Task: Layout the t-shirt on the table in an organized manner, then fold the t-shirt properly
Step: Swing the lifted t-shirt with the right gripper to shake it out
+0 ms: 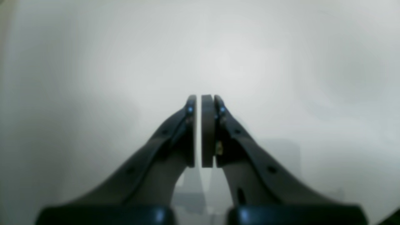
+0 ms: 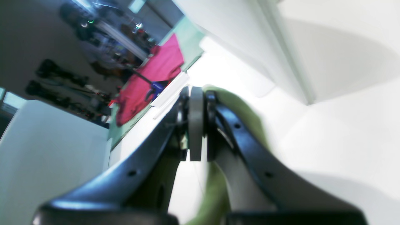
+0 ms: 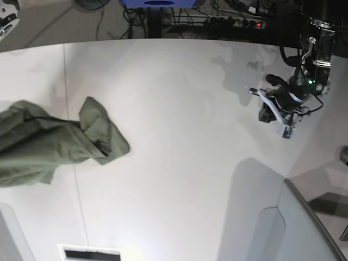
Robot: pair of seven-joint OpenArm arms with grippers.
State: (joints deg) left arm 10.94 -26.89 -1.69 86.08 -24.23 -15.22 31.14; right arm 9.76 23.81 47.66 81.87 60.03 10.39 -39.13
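We see the t-shirt bunched at the table's left edge. Right gripper pinches its cloth in the wrist view only; left gripper pressed together, holding nothing.

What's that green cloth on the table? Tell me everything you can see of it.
It is an olive-green t-shirt of soft, matte fabric, bunched into a wrinkled heap instead of spread flat. It lies at the left side of the white table in the base view, partly running out of frame, with one rumpled flap sticking toward the middle. The right gripper is shut on a fold of it; green cloth shows beside and beneath its fingers. No collar or label can be made out.
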